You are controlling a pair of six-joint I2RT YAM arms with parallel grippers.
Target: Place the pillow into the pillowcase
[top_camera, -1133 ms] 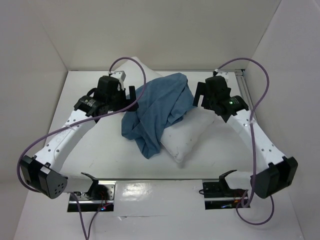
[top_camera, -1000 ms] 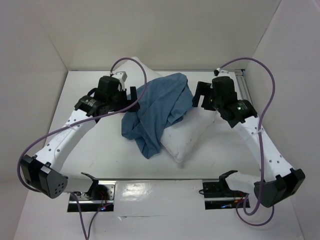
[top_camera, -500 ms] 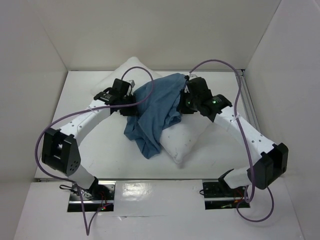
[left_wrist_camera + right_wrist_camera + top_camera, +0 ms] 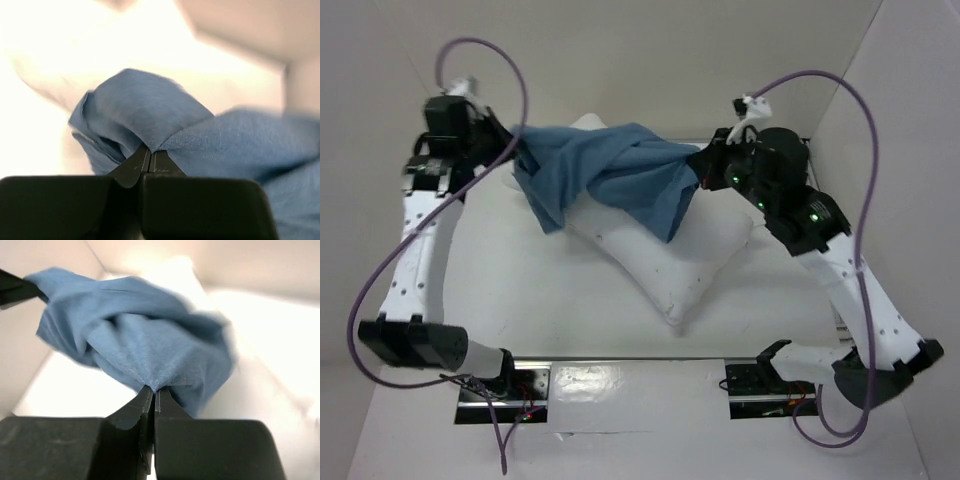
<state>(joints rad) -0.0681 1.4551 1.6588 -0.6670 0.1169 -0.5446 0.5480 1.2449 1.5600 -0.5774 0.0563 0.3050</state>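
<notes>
On my feeds the pillowcase (image 4: 610,175) is a plain dusty blue with no print, and the pillow (image 4: 670,265) is white with what look like a few tiny dark specks. The left gripper (image 4: 150,152) and right gripper (image 4: 154,390) are both solid matte black. Both arms, left arm (image 4: 420,240) and right arm (image 4: 850,280), are white with black joints and purple cables (image 4: 510,90); the table (image 4: 520,290) is white too.

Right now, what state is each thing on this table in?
pillowcase: bunched, lifted at both ends, stretched across
pillow: lying on the table, outside the pillowcase
left end effector: shut on the pillowcase
right end effector: shut on the pillowcase
</notes>
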